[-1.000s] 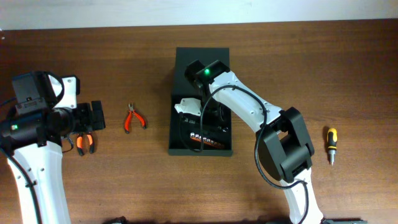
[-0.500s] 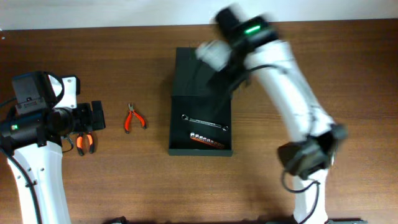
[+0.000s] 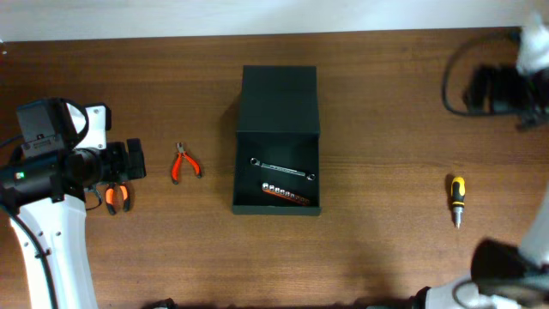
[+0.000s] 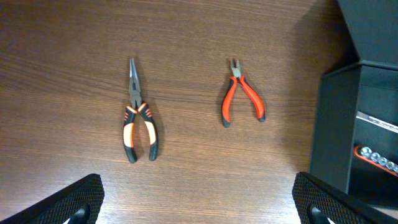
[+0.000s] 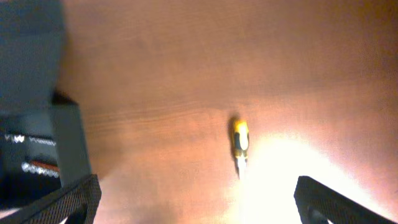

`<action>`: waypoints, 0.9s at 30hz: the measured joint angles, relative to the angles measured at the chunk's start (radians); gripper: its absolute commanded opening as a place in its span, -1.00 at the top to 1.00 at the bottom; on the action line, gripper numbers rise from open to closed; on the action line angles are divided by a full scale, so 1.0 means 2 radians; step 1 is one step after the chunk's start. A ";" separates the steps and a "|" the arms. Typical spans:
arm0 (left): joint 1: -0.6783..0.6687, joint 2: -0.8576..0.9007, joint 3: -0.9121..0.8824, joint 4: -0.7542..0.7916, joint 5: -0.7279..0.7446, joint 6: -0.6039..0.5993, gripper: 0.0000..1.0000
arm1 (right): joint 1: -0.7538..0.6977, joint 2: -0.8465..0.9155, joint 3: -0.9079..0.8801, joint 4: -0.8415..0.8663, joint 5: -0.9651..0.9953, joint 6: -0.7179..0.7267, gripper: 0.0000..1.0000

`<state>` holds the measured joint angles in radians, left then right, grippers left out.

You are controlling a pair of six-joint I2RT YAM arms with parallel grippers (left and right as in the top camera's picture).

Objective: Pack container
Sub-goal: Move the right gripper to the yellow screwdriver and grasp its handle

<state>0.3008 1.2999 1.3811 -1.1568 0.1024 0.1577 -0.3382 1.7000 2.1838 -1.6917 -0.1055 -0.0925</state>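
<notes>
Widely spread, left gripper (image 4: 199, 202), right gripper (image 5: 196, 202), empty

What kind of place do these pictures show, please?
Probably a robotics lab bench rather than a home. A white robot arm stands at a brown wooden table, where red-handled pliers and a yellow-and-black screwdriver lie spaced around an open dark green matte rectangular box.

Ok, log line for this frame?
container open: wrench, socket rail inside | outside: red pliers, black-orange pliers, screwdriver | left gripper open | right gripper open
</notes>
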 measured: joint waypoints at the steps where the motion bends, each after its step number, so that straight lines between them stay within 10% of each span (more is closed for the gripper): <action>1: 0.000 0.000 0.000 0.000 0.002 0.000 -0.99 | -0.014 -0.021 -0.037 0.000 0.000 0.003 -0.98; 14: 0.000 0.000 0.002 0.000 0.016 0.000 -0.98 | -0.087 -0.169 -0.437 0.184 0.017 -0.008 -0.98; 27: 0.000 0.000 0.002 -0.003 0.022 0.000 -0.99 | -0.087 0.002 -0.467 0.265 0.023 -0.043 -0.99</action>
<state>0.3008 1.2999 1.3842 -1.1633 0.1467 0.1577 -0.5129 1.7046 1.2503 -1.1614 -0.0586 -0.1787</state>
